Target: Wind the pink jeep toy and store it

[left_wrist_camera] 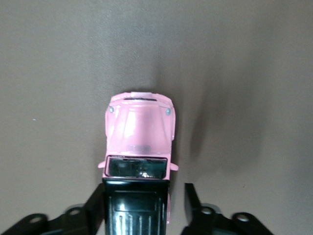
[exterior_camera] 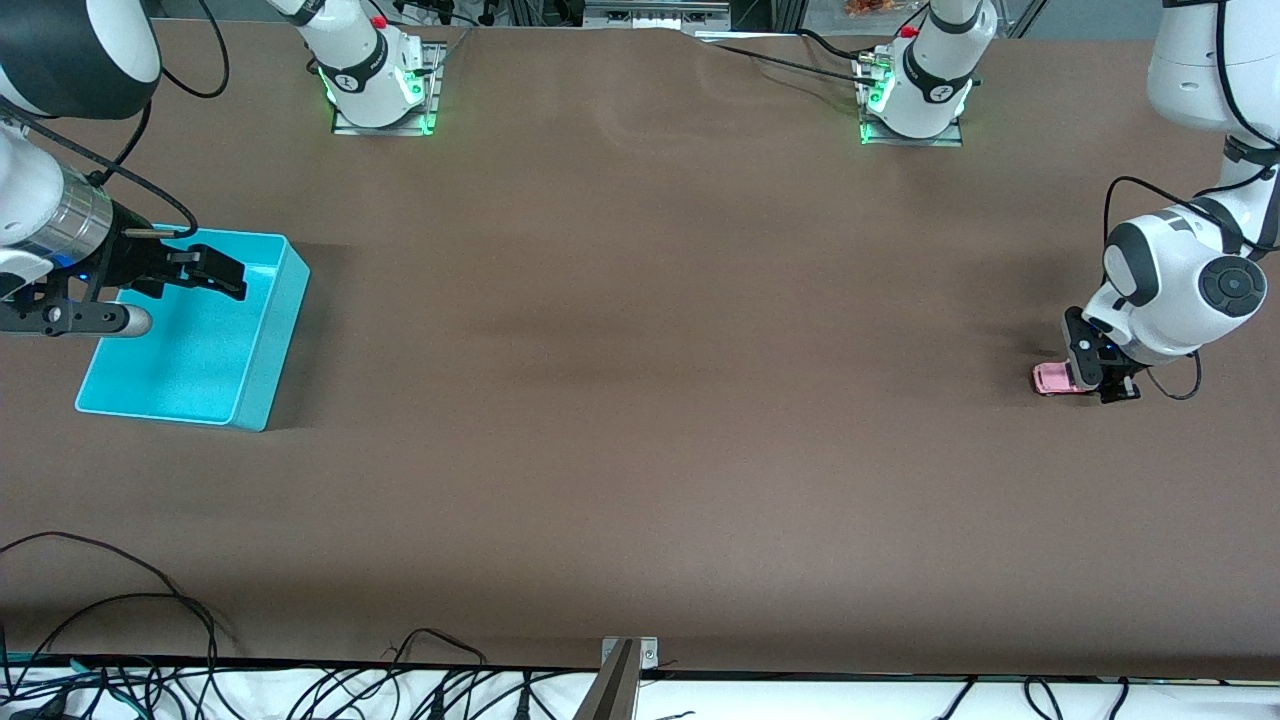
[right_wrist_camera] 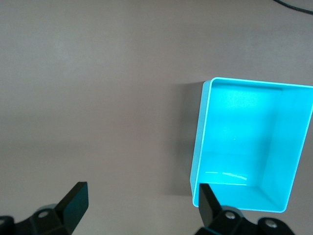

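At the right arm's end of the brown table (exterior_camera: pixel 640 400) stands a cyan rectangular plastic bin (exterior_camera: pixel 262 340), open at the top and with nothing visible inside it. The right gripper (exterior_camera: pixel 225 278) hangs in the air over that bin; in the right wrist view its 2 black fingers (right_wrist_camera: pixel 73 200) stand wide apart with nothing between them, and the bin (right_wrist_camera: pixel 203 132) shows under 1 of them. Between the 2 arms the table is bare brown surface, with the 2 white arm bases along its edge farthest from the front camera and loose black cables (exterior_camera: pixel 120 600) along its nearest edge. At the left arm's end of the table sits the pink jeep toy (exterior_camera: pixel 1051 378), a tiny boxy car with a pale pink body and a black rear roof, resting on the table surface well apart from the bin. The left gripper (exterior_camera: pixel 1100 385) is down at the table around the jeep's rear; in the left wrist view the toy (left_wrist_camera: pixel 139 132) points its pink hood away from the gripper (left_wrist_camera: pixel 142 205), and the 2 black fingers (left_wrist_camera: pixel 193 200) flank the black roof, 1 finger touching it and the other just beside it with a narrow gap.
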`<act>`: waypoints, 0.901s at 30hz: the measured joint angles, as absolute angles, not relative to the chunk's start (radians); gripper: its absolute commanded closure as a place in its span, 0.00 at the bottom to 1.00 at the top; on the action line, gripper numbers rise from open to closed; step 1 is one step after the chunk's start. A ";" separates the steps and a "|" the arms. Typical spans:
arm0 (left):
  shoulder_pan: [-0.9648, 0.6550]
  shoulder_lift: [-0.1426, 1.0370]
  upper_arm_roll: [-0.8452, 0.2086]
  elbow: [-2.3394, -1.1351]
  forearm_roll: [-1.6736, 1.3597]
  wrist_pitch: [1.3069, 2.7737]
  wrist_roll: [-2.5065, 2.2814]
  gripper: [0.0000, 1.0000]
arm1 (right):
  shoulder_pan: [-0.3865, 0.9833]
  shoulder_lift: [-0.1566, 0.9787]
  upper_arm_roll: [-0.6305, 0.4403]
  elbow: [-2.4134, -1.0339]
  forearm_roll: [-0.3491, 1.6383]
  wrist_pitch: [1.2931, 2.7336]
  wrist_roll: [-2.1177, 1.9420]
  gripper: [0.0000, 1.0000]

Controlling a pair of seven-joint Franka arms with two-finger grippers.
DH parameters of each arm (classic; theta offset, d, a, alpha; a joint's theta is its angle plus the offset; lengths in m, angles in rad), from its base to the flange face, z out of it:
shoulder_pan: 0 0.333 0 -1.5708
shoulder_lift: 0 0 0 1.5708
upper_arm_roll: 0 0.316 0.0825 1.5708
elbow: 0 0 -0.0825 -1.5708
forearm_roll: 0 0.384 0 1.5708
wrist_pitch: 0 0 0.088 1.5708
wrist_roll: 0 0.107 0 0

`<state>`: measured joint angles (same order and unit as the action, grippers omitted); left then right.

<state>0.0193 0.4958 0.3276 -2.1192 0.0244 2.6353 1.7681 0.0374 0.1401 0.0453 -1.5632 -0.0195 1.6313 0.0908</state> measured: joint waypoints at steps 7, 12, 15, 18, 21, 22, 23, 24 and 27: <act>0.021 0.482 0.328 -2.109 0.024 2.606 1.765 0.00 | 0.038 0.140 0.045 -1.563 -0.019 1.631 0.091 0.00; 0.021 0.463 0.328 -2.103 0.024 2.603 1.756 0.00 | 0.038 0.140 0.045 -1.563 -0.019 1.631 0.091 0.00; 0.022 0.448 0.328 -2.096 0.024 2.603 1.749 0.00 | 0.039 0.140 0.045 -1.563 -0.019 1.631 0.091 0.00; 0.025 0.424 0.329 -2.093 0.024 2.602 1.723 0.00 | 0.039 0.140 0.045 -1.563 -0.019 1.631 0.091 0.00; 0.028 0.397 0.329 -2.092 0.024 2.600 1.692 0.00 | 0.039 0.140 0.045 -1.563 -0.019 1.631 0.091 0.00; 0.030 0.385 0.329 -2.093 0.024 2.598 1.684 0.00 | 0.039 0.140 0.045 -1.563 -0.019 1.631 0.091 0.00; 0.032 0.377 0.329 -2.093 0.024 2.595 1.678 0.00 | 0.039 0.140 0.045 -1.563 -0.019 1.631 0.091 0.00; 0.036 0.368 0.329 -2.093 0.024 2.592 1.673 0.00 | 0.039 0.140 0.045 -1.563 -0.019 1.631 0.091 0.00; 0.052 0.345 0.322 -2.094 0.024 2.588 1.670 0.00 | 0.039 0.140 0.045 -1.563 -0.019 1.631 0.091 0.00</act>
<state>0.0520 0.3450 0.3216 -2.0945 0.0236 2.5881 1.6703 0.0390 0.1402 0.0455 -1.5632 -0.0195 1.6313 0.0908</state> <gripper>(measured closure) 0.000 0.000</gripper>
